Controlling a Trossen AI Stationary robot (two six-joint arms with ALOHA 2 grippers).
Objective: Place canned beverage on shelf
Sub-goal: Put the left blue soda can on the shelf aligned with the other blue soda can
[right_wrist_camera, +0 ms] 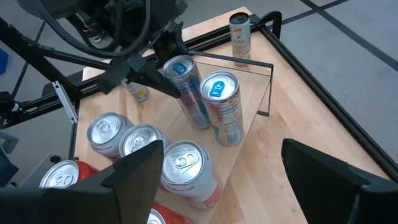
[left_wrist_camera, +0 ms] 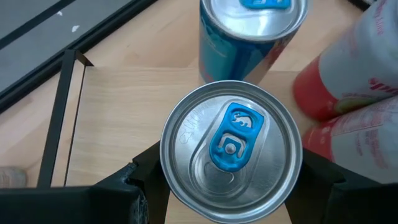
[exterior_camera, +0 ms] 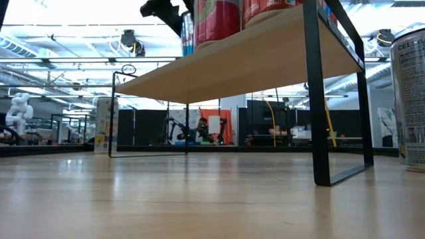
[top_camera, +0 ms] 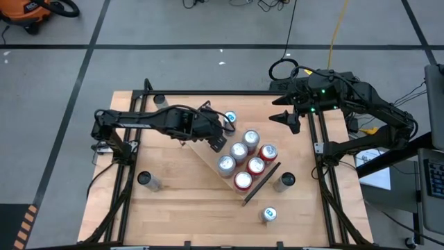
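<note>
The shelf (top_camera: 201, 154) is a light-wood board with black end rails, set slantwise mid-table, and holds several upright cans: silver-topped ones (top_camera: 239, 151) and red ones (top_camera: 255, 166). My left gripper (top_camera: 218, 139) is over the shelf's far end, part open around a blue-and-silver can with a blue tab (left_wrist_camera: 231, 155). That can also shows in the right wrist view (right_wrist_camera: 186, 87). A second blue-tab can (top_camera: 229, 119) stands on the shelf just beyond it. My right gripper (top_camera: 290, 119) is open and empty above the table's far right. My left gripper has the can's side wall just under its top rim (left_wrist_camera: 171, 177) between its two fingers (left_wrist_camera: 146, 174). The fingers come slanting down from the table's left. The can leans a little, its bottom (right_wrist_camera: 200, 119) at the shelf board; whether it rests there, I cannot tell.
Loose cans stand on the tabletop: near left (top_camera: 148, 180), far left (top_camera: 159, 99), right of the shelf (top_camera: 284, 180) and near right (top_camera: 268, 214). The black frame rails (top_camera: 322, 173) run along the table's sides. Bare wood lies near the front edge.
</note>
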